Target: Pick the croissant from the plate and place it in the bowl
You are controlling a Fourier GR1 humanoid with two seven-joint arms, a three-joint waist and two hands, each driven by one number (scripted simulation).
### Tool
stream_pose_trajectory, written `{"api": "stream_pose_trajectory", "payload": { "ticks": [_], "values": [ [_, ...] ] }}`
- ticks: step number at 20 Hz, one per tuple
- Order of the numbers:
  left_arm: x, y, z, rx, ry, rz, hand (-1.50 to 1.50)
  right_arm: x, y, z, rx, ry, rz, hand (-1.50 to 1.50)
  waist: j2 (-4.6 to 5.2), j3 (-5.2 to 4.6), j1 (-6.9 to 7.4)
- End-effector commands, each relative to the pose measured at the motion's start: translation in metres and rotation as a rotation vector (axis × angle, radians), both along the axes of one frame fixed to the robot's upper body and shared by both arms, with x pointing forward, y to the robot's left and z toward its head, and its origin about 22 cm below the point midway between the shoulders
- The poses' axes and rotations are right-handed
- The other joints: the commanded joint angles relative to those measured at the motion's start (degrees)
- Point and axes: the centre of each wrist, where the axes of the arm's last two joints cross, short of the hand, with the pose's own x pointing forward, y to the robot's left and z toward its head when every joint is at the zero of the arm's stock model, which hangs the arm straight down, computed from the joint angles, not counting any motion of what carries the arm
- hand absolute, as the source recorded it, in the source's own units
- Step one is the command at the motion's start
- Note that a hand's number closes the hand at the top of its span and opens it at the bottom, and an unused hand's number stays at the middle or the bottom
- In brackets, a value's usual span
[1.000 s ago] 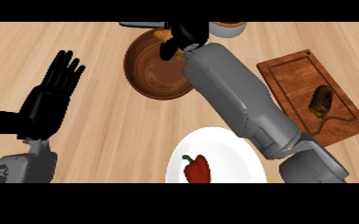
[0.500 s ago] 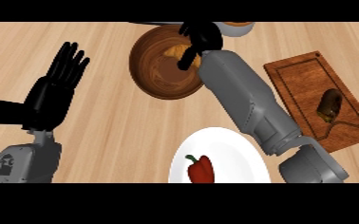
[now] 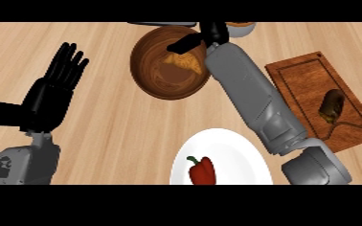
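Note:
A brown wooden bowl (image 3: 152, 74) stands at the counter's far middle. The golden croissant (image 3: 184, 63) lies inside it, against the right wall. My right hand (image 3: 210, 32) hovers at the bowl's far right rim, its thumb (image 3: 185, 42) stretched out just above the croissant and apart from it, fingers relaxed and holding nothing. The grey right forearm runs down from there to the lower right. The white plate (image 3: 233, 148) sits near the front edge and carries only a red bell pepper (image 3: 203, 170). At the left, my left hand (image 3: 51, 95) rests open, fingers up.
A wooden cutting board (image 3: 300, 84) lies at the right with a brown, dark-ended item (image 3: 332, 103) on it. A small pale dish (image 3: 241, 27) with something orange stands behind the bowl, beside a dark flat object (image 3: 161, 24) at the far edge.
The right hand carried the croissant over the bowl and let it go; the croissant now lies in the bowl. The hand has shifted slightly right and away. The left hand stayed put.

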Motion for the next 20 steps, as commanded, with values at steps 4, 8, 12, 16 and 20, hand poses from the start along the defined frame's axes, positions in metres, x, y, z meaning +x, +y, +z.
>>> {"api": "stream_pose_trajectory", "payload": {
  "ticks": [4,8,12,16,20],
  "values": [
    [-0.015,0.002,-0.017,-0.015,0.026,0.018,0.0,0.015,-0.047,0.01,0.258,-0.077,-0.116,-1.5,-0.62,-0.1,-1.36],
    [-0.014,0.008,-0.012,-0.003,0.026,0.038,0.0,0.02,-0.092,-0.002,0.24,-0.093,-0.171,-1.5,-0.91,-0.11,-2.46],
    [-0.022,-0.001,-0.014,0.004,0.039,0.069,0.0,0.015,-0.13,-0.017,0.277,-0.062,-0.175,-1.5,-1.74,-0.1,-4.06],
    [-0.018,0.024,-0.006,0.002,0.022,0.081,0.0,0.008,-0.186,-0.027,0.266,-0.029,-0.156,-1.5,-1.73,-0.12,-4.46],
    [-0.026,0.012,-0.011,0.016,0.042,0.095,0.0,-0.005,-0.219,-0.036,0.278,-0.011,-0.112,-1.5,-2.04,-0.12,-5.04]
  ]
}}
